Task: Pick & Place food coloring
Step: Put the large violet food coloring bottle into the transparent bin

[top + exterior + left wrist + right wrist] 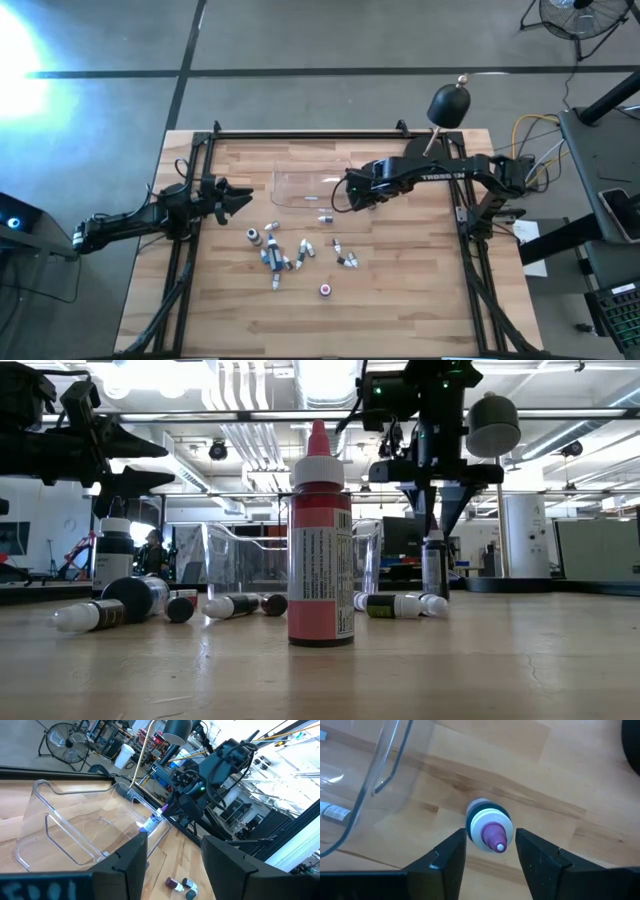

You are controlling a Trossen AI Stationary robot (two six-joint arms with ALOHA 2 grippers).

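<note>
A small food coloring bottle (489,827) with a white cap and a purple tip stands upright on its base on the wooden table, just outside the clear tray's (300,180) near right corner. My right gripper (490,839) points down over it, open, one finger on either side of the cap. Another bottle (331,812) lies just outside the tray. Several more bottles (275,255) lie scattered on the table nearer the front, and a red one (320,540) stands upright. My left gripper (238,197) waits open and level at the table's left. My right gripper comes from above with its fingers (454,851) close beside the white cap (476,822) of the standing bottle. I cannot tell whether they touch it. The bottle stands upright on the table.
The tray's clear wall (385,765) rises close beside the right gripper. The black frame rails (330,135) run along the table's far edge and sides. A black lamp (448,103) stands at the back right.
</note>
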